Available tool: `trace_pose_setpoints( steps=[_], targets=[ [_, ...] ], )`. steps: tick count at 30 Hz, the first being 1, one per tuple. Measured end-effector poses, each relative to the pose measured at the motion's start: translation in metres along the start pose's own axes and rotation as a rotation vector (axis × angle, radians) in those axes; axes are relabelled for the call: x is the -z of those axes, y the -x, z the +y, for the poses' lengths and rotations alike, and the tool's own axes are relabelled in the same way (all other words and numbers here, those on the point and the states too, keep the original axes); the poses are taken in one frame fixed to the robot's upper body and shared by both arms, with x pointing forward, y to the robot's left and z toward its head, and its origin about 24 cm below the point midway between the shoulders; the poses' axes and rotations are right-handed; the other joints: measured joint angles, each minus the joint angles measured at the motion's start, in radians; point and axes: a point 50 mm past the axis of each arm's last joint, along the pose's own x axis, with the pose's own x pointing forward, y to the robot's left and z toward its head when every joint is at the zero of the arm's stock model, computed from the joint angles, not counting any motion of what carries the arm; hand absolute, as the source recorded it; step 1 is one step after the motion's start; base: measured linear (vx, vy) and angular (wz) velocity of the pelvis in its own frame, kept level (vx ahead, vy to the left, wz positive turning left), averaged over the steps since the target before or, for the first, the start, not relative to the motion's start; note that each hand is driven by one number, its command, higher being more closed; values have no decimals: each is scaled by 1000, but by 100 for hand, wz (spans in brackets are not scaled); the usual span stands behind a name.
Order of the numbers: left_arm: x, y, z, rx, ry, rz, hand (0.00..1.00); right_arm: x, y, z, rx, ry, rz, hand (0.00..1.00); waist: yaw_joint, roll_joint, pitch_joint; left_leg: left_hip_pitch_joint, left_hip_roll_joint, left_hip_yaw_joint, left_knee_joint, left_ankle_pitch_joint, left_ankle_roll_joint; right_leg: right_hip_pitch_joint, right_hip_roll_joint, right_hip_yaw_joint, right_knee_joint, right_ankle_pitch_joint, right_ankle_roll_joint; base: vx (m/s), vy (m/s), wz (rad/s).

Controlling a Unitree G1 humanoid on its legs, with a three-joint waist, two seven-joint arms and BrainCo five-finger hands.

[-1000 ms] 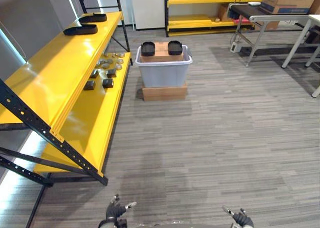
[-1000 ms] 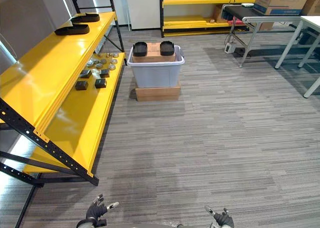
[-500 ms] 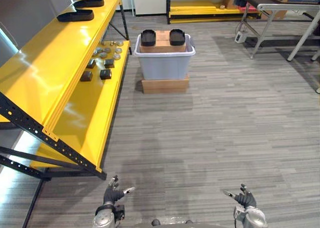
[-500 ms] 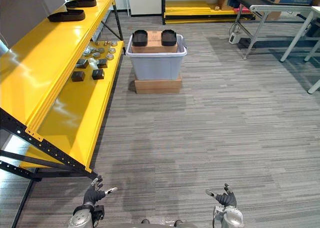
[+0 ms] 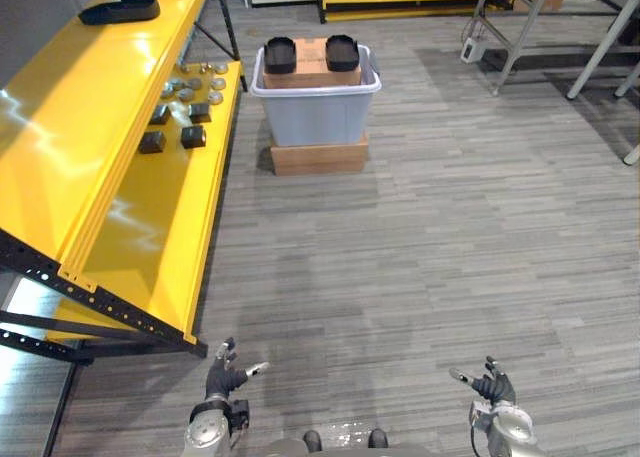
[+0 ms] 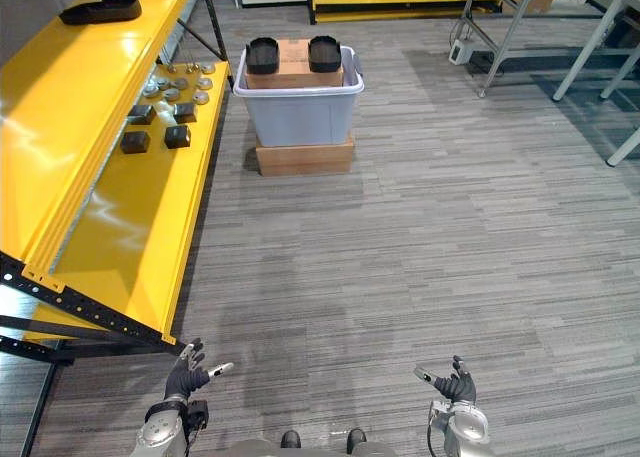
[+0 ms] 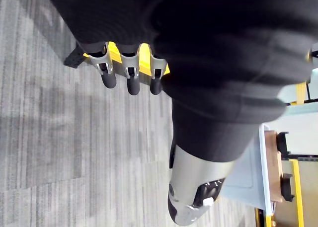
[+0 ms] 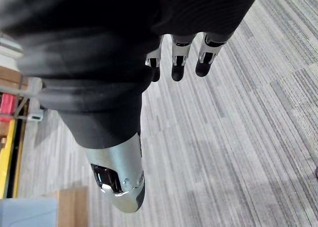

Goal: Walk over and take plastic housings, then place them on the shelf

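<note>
Walking has brought the bin (image 5: 314,117) at twelve o'clock nearer (plastic housings (image 5: 280,54) atop, not yet reachable); left hand (image 5: 222,380) and right hand (image 5: 491,386) are spread, empty.

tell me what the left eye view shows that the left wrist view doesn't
Left eye view: the right hand, small parts on the lower shelf, a housing on the top shelf.
Left wrist view: the left hand, fingers straight, from close.
Both: the bin carrying two housings, the yellow rack, the floor.
</note>
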Motion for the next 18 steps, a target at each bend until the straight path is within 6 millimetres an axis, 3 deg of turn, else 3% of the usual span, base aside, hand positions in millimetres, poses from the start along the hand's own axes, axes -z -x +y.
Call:
trace_pose_setpoints(
  steps=[2,3,5,7,8,9,10,11,12,13,14,15,16,17,18],
  targets=[
    [-1,-1,1,-10,-4,-4,0,1,1,1,-3,-6,4,0,-6,-5,26,55,-14,-7,-5,-23,16,-96,-36,-49,244,-24,1,242,86,3],
    [0,0,2,-14,-6,-1,0,5,2,0,0,-7,16,0,-5,-7,31,93,-17,-12,-7,-48,19,-133,-54,-85,293,-58,-15,315,75,14],
    [-1,0,4,-23,-10,-2,0,4,2,1,-3,-12,16,0,-5,-4,39,143,-12,-22,-28,-69,13,-200,-55,-138,245,-67,-28,401,56,16],
    [-8,-5,1,-26,-3,-23,0,-4,-2,2,-8,-1,-5,0,-17,12,62,193,25,-49,-69,-75,1,-265,-22,-164,118,-33,-48,529,-19,45],
    [-12,-8,-4,-19,7,-38,0,-13,-4,1,-13,11,-36,0,-28,28,79,230,61,-69,-95,-79,-23,-306,21,-160,2,41,-51,531,-67,49],
    [-15,-9,-4,-19,4,-46,0,-17,-3,3,-21,14,-57,0,-31,28,88,250,67,-81,-101,-74,-47,-321,39,-141,-114,128,-53,558,-83,53],
    [-15,-10,-2,-25,-2,-47,0,-18,-2,4,-27,19,-67,0,-37,6,83,270,64,-99,-104,-75,-62,-331,40,-123,-204,206,-64,640,-163,61],
    [-13,-9,-3,-24,-2,-41,0,-17,-1,1,-24,22,-70,0,-51,-1,79,304,71,-133,-89,-94,-94,-333,35,-104,-204,377,-126,781,-224,55],
    [-13,-9,-8,-18,12,-35,0,-23,-3,0,-22,26,-84,0,-57,42,80,286,115,-156,-40,-82,-123,-356,55,-135,-123,355,-162,779,-245,49],
    [-16,-11,-10,-15,14,-46,0,-27,-4,3,-28,21,-95,0,-58,45,80,266,118,-160,-6,-53,-155,-364,52,-144,-91,318,-168,637,-226,27],
    [-20,-13,-12,-17,20,-58,0,-28,-5,9,-39,13,-96,0,-56,46,81,232,114,-166,88,29,-158,-348,53,-158,-54,258,-177,660,-249,34],
    [-18,-12,-14,-19,33,-49,0,-26,-4,13,-51,13,-92,0,-59,50,88,186,117,-171,264,164,-143,-270,60,-174,-56,199,-185,677,-254,33],
    [-16,-11,-17,-15,42,-41,0,-24,-2,14,-58,22,-89,0,-59,54,94,157,123,-170,363,270,-147,-215,68,-180,-72,178,-187,694,-245,35],
    [-11,-8,-19,-12,53,-29,0,-20,0,19,-78,30,-84,0,-44,46,103,79,156,-150,590,313,-149,-101,91,-179,-122,140,-197,658,-218,16],
    [-9,-7,-19,-14,57,-26,0,-18,4,24,-92,15,-88,0,-27,51,106,-18,201,-92,804,245,-88,-3,116,-174,-168,114,-212,631,-202,5]
  ],
)
